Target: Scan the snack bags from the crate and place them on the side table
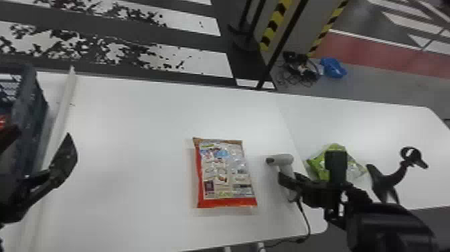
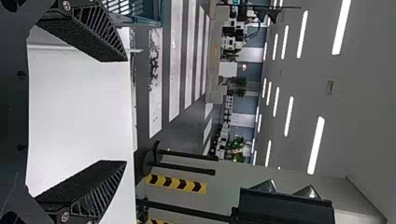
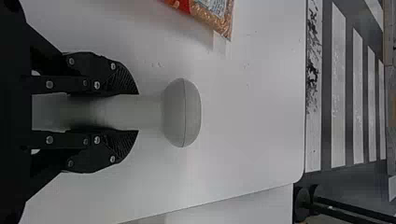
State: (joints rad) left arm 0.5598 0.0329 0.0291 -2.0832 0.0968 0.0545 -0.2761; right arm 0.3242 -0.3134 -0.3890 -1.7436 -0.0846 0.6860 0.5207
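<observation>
The white worktop (image 1: 134, 150) bears a red-edged snack bag (image 1: 224, 171); right of it, an adjoining worktop (image 1: 368, 124) holds a green bag (image 1: 320, 164).

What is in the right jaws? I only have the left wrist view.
Observer: The scanner; the right jaws are closed on its handle.
Operator: Good. And where is the nearest bag to it on this white table?
Observer: The red bag lies flat just to the scanner's left. Beyond the scanner, to its right, is a green bag, but that one is on the side table.
</observation>
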